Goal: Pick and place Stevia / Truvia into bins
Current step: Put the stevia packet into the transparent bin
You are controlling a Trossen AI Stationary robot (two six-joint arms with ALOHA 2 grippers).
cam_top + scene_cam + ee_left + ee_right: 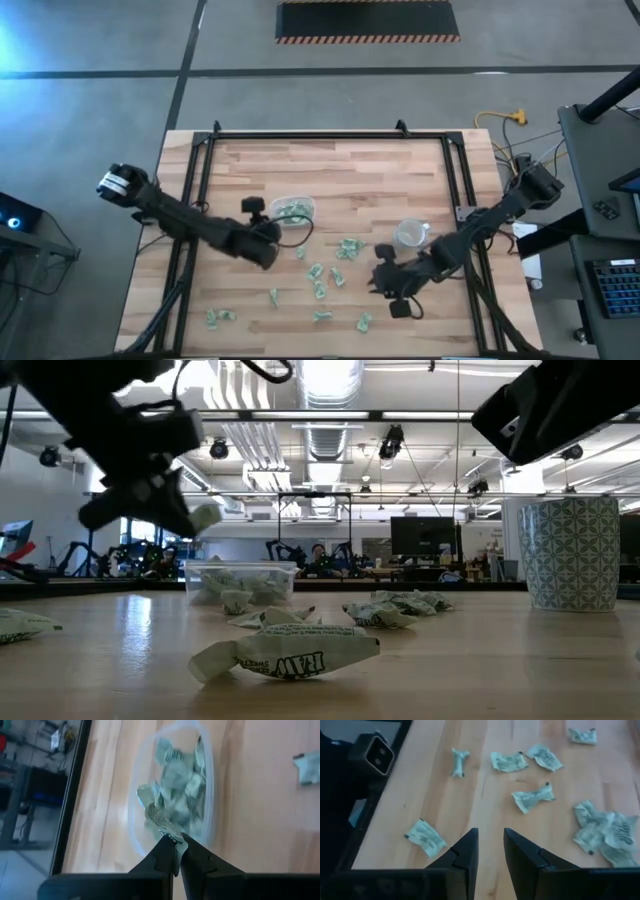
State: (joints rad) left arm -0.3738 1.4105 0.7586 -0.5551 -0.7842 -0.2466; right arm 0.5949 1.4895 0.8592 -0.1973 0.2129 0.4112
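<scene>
right now the left gripper (177,851) pinches one crumpled packet (161,819) between pressed-together fingers, hanging above the table. the shallow tub (134,827), already holding packets, lies just ahead of its tips, long axis running away from the tool, so the drop likely needs only a short reach forward. the right gripper (490,851) hovers spread and empty, loose packets (532,796) scattered ahead of it and the round cup (411,234) beside that arm.

we note a smooth, lightly glossy wood-plank table (340,170), crumpled matt paper packets (533,796), a clear plastic tub (134,815), and matt dark plastic-looking fingers (465,855).
</scene>
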